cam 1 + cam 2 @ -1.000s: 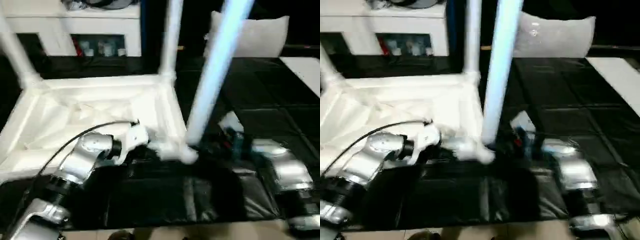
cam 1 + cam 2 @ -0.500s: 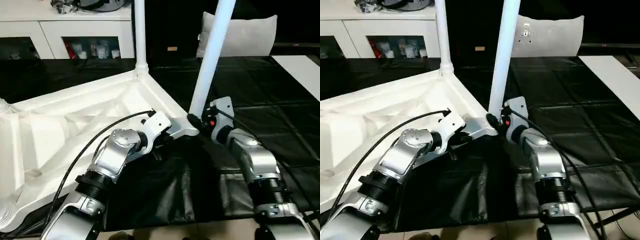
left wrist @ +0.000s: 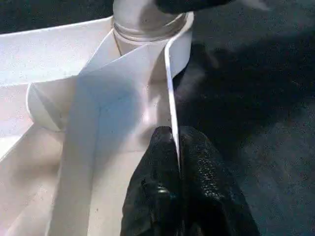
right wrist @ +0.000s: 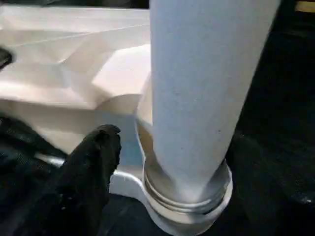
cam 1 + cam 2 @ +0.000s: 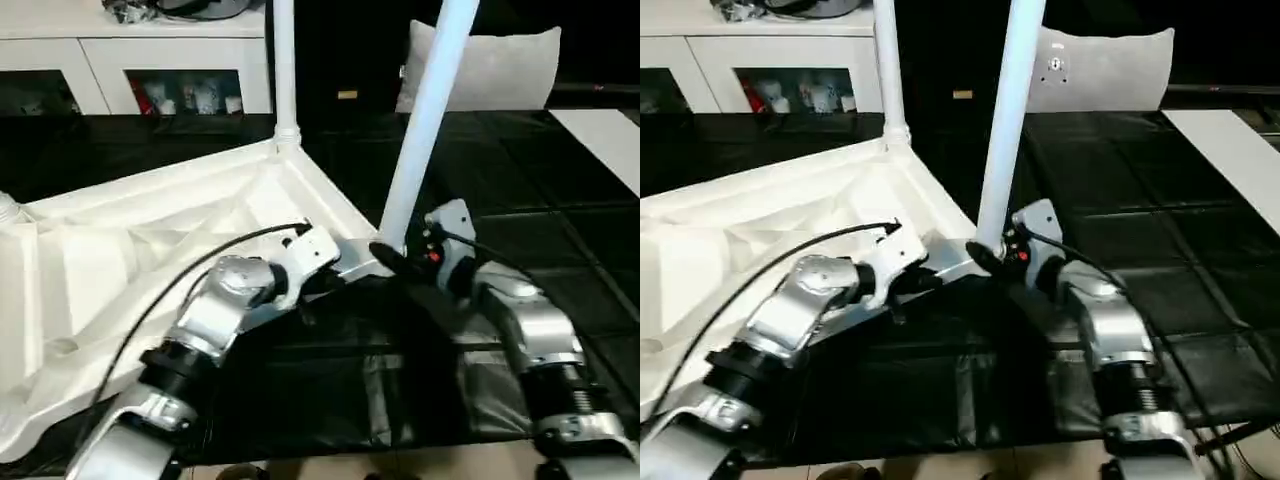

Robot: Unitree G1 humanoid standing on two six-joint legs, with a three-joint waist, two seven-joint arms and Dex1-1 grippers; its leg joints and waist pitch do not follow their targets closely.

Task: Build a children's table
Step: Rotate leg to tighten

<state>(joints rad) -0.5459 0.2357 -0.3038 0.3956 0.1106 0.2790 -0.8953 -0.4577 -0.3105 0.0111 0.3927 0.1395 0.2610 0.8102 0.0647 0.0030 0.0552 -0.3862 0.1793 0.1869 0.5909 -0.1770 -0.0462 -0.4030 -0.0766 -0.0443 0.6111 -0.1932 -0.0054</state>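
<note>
Two fingers of my left gripper point(image 3: 173, 162) pinch the table point(image 5: 150, 240) rim near the corner socket point(image 4: 187, 196); my right gripper point(image 5: 392, 262) touches the leg point(image 5: 425, 120) there, grip unclear.

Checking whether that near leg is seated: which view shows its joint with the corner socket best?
The right wrist view: the leg meets the corner socket close up there. The eye views show it small; the left wrist view shows its base at the edge.

white table point(image 5: 150, 250), black fingers point(image 3: 170, 196), seemingly black floor point(image 5: 560, 190).
</note>
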